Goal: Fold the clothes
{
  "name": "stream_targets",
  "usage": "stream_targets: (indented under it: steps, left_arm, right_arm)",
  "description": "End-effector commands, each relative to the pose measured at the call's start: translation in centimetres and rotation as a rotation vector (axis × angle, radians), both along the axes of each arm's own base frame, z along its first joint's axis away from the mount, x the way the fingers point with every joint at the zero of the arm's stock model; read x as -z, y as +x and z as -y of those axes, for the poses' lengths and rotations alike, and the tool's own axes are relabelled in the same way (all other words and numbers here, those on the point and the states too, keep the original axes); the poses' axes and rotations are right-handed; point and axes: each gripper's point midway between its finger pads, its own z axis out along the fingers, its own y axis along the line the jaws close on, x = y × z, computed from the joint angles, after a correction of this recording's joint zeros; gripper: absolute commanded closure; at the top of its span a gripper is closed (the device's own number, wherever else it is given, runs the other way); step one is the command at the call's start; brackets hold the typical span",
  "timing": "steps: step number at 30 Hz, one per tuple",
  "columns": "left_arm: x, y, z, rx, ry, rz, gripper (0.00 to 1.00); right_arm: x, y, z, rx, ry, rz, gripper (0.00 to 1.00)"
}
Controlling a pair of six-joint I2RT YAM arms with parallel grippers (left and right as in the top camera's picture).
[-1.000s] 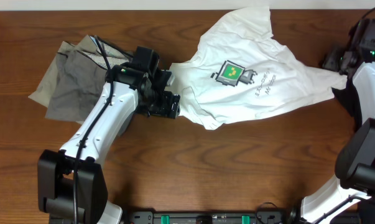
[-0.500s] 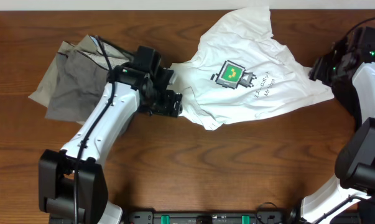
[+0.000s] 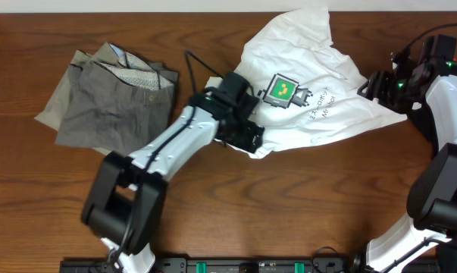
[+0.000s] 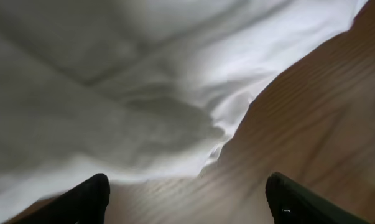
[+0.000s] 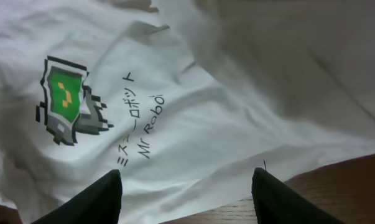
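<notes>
The clothes are a crumpled white T-shirt (image 3: 327, 106) with a green pixel-robot print (image 3: 283, 89) and folded grey-khaki trousers (image 3: 107, 102) at the left. My left gripper (image 3: 251, 139) hovers at the shirt's lower left edge, open. In the left wrist view its fingertips (image 4: 91, 198) frame bare wood, with the shirt's hem (image 4: 175, 124) just ahead. My right gripper (image 3: 369, 85) is open over the shirt's right side. The right wrist view shows its open gripper (image 5: 184, 199) above the T-shirt's (image 5: 193, 112) lower edge, holding nothing.
The wooden table (image 3: 304, 205) stretches wide in front of the shirt. The trousers lie apart from the shirt, with a strip of wood between them. The table's far edge runs just behind the shirt's top corner (image 3: 315, 15).
My left arm swung right, off the trousers' side to the shirt's lower left edge. My right gripper moved left over the shirt, whose right corner drew in.
</notes>
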Motion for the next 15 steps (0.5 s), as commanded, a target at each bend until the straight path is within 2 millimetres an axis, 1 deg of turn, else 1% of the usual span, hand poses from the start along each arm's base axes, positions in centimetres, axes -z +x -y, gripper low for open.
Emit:
stream_targets:
  steps: [1,4,6,7,8,10,11,12,13,14,15]
  left_arm:
    - [1.7,-0.6,0.5,0.001,0.042,-0.011,0.18]
    - [3.0,-0.4,0.3,0.004,0.105,0.016,0.24]
    - [3.8,-0.5,0.3,0.012,0.130,0.014,0.30]
    - [4.2,-0.7,0.3,0.018,0.139,0.010,0.35]
    - [4.5,-0.9,0.4,0.022,0.144,0.003,0.43]
    - [4.7,-1.0,0.5,0.027,0.145,0.001,0.66]
    - [4.6,-1.0,0.6,0.027,0.143,0.004,0.75]
    - [4.3,-0.8,0.7,0.027,0.141,0.008,0.81]
    - [3.8,-0.6,0.7,0.021,0.143,0.015,0.91]
    - [3.3,-0.4,0.5,0.007,0.152,0.024,0.94]
    - [2.6,0.0,0.3,-0.006,0.166,0.039,0.94]
  right_arm:
    - [-0.8,0.1,-0.5,-0.017,0.016,0.023,0.35]
    - [-0.8,0.1,-0.5,-0.017,0.016,0.023,0.35]
    - [-0.8,0.1,-0.5,-0.017,0.016,0.023,0.35]
    - [-0.8,0.1,-0.5,-0.017,0.016,0.023,0.36]
    - [-0.8,0.1,-0.5,-0.017,0.016,0.022,0.36]
    - [-0.8,0.0,-0.5,-0.017,0.017,0.019,0.36]
    - [-0.8,0.0,-0.5,-0.017,0.017,0.018,0.36]
    - [-0.8,0.0,-0.5,-0.017,0.017,0.018,0.36]
    - [-0.8,0.0,-0.6,-0.017,0.017,0.017,0.36]
    - [-0.8,0.0,-0.6,-0.017,0.017,0.017,0.36]
    - [-0.8,0.0,-0.6,-0.017,0.018,0.017,0.36]
